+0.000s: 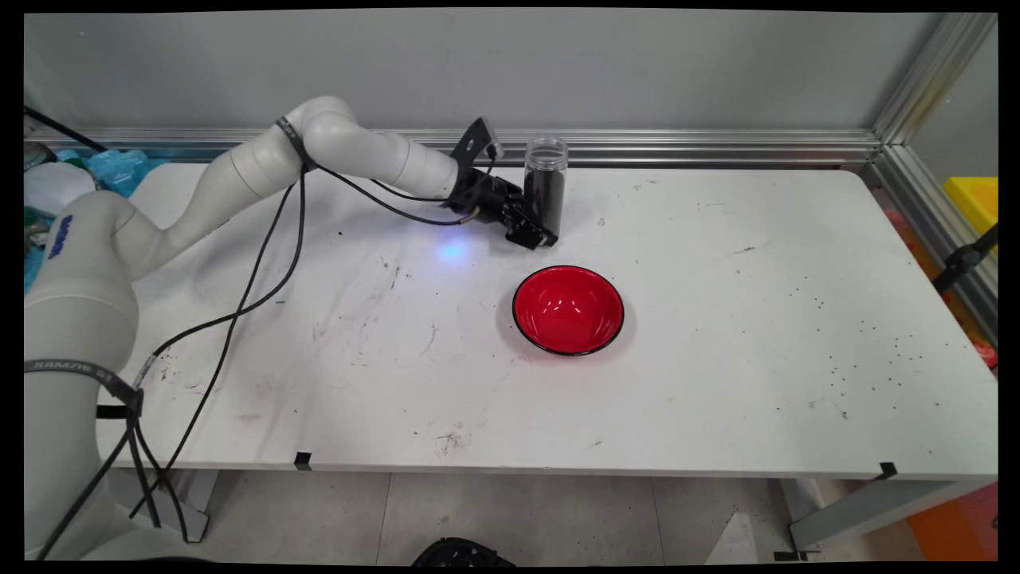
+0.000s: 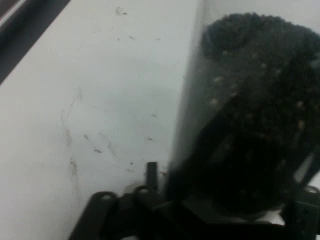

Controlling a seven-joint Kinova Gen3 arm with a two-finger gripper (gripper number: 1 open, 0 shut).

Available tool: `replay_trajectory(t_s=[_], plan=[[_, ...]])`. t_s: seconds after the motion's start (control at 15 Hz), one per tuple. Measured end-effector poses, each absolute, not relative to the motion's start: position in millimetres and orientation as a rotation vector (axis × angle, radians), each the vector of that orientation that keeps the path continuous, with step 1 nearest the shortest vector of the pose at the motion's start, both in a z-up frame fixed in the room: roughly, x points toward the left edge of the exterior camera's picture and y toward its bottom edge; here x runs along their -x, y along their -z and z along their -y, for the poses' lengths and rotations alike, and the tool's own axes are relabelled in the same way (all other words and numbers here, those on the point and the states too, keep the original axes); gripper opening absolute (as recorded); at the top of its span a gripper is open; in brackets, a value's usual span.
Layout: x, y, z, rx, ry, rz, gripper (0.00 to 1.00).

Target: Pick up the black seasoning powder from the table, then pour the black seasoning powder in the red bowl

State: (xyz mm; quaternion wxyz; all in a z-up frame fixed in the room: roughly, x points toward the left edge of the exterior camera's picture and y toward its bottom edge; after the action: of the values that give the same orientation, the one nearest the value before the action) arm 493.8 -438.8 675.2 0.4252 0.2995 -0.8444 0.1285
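So the arm [image 1: 239, 171] is all glossy white, made of fat rounded tube segments with smooth bulging joints, kinda like plumbing elbows. Blue lettering runs down one of the big lower links. Thin black cables [image 1: 263, 263] hang off it in loose loops, cinched on with black straps, one strap with pale print on it. At the tip there's a black bracket plate and the black metal claw [image 1: 532, 231] with a chunky linkage.

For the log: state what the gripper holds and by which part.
The gripper is at the lower part of the upright jar of dark grains, which stands on the table. Whether it actually grips the jar cannot be told.
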Motion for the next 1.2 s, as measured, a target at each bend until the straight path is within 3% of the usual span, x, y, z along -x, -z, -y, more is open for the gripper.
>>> replay_trajectory(t_s=[0.53, 1.2], plan=[[-493, -673, 439, -0.743, -0.301, 2.118, 0.00], [-507, -729, 415, -0.695, -0.336, 2.125, 0.00]])
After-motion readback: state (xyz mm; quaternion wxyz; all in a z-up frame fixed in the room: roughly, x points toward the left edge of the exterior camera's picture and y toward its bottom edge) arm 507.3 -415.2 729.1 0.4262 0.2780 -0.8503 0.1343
